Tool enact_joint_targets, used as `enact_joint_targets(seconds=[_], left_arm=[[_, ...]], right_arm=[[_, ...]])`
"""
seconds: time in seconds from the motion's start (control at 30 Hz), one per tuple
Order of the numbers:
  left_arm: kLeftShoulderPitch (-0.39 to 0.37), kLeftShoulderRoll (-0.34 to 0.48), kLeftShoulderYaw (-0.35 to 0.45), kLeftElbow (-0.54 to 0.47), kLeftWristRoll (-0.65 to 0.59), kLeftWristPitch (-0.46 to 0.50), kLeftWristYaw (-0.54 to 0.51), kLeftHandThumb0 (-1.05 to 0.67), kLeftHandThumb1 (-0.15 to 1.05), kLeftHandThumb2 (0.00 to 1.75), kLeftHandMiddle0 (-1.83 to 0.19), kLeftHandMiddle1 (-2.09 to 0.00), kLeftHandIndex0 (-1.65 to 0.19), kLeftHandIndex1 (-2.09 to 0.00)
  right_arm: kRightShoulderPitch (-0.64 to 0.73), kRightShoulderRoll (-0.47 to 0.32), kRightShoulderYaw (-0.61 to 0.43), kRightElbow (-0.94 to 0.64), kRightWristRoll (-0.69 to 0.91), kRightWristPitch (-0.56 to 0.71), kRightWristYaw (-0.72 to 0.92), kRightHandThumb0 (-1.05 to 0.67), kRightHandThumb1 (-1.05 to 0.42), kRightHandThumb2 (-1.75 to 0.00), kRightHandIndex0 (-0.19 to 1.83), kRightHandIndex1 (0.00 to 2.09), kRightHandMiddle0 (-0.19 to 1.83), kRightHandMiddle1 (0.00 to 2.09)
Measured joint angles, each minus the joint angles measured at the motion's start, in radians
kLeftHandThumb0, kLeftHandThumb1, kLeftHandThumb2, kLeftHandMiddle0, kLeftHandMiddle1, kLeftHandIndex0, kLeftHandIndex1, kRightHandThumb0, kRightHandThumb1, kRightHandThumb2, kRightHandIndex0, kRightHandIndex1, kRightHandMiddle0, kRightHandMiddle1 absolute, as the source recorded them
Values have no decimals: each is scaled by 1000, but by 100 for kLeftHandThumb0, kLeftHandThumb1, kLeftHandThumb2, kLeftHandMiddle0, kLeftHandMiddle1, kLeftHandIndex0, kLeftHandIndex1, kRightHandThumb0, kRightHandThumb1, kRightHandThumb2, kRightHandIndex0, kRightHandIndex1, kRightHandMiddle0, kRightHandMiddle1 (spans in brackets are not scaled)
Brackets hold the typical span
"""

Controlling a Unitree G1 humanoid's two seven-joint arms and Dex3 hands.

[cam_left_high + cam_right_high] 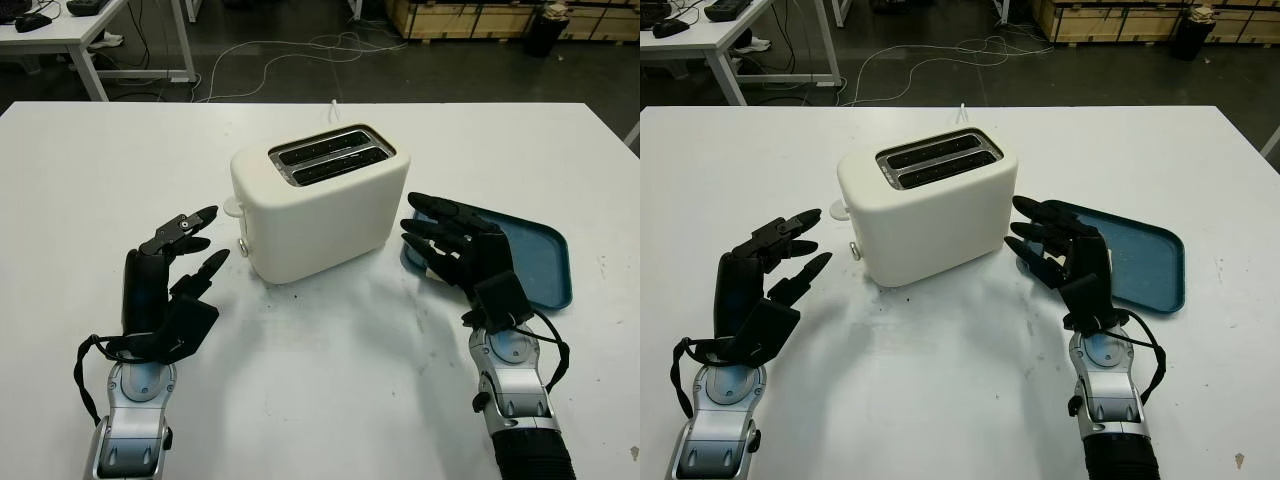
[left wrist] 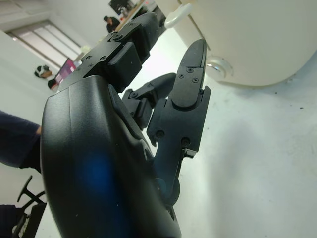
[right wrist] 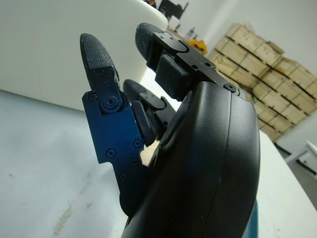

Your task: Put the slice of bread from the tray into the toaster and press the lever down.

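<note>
A cream two-slot toaster [image 1: 320, 215] stands mid-table, its dark slots [image 1: 330, 155] facing up. Its white lever [image 1: 233, 207] sticks out of the left end in the raised position, above a small knob [image 1: 243, 247]. A blue tray [image 1: 540, 260] lies to the right of the toaster. My left hand [image 1: 205, 240] hovers open just left of the lever end, holding nothing. My right hand [image 1: 425, 235] is open over the tray's near-left corner, close to the toaster's right side. The left wrist view shows the lever [image 2: 177, 15] and knob [image 2: 218, 69] just past the fingers.
The white table [image 1: 330, 380] stretches wide in front of the toaster. A white cable [image 1: 330, 105] runs from behind the toaster off the far edge onto the floor. Another desk [image 1: 60, 30] stands at back left, wooden crates [image 1: 480, 15] at back right.
</note>
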Motion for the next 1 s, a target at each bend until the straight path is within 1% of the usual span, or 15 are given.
enact_joint_targets(seconds=[0.47, 0.57, 0.63, 0.77, 0.9, 1.0], left_arm=[[-2, -1, 0, 0, -4, 0, 3, -27, 92, 15, -52, -86, -77, -7], [-3, -2, 0, 1, -10, 0, 3, -28, 92, 16, -53, -86, -77, -7], [-4, -2, 0, 1, -10, 0, 3, -28, 92, 15, -53, -86, -78, -7], [-7, -2, 1, 2, -21, 0, 1, -28, 92, 15, -52, -86, -78, -7], [-11, -1, 1, 2, -26, 0, -3, -29, 92, 15, -53, -87, -78, -7], [-15, -1, 1, 3, -29, 0, -4, -30, 92, 15, -53, -88, -78, -7]], right_arm=[[2, -1, 1, -2, 12, -5, 20, -52, -86, 0, 77, 44, 88, 0], [22, -8, -5, -34, 17, -23, 38, -54, -88, -1, 74, 41, 85, 0], [45, -32, -16, -77, -18, -41, 28, -53, -88, 0, 73, 39, 84, 0], [116, -93, -67, -168, -141, -108, -40, -49, -86, 0, 75, 30, 81, 0], [164, -158, -120, -191, -250, -178, -108, -45, -86, 0, 74, 24, 77, 0], [178, -198, -140, -182, -311, -219, -149, -39, -83, 0, 72, 19, 74, 0]])
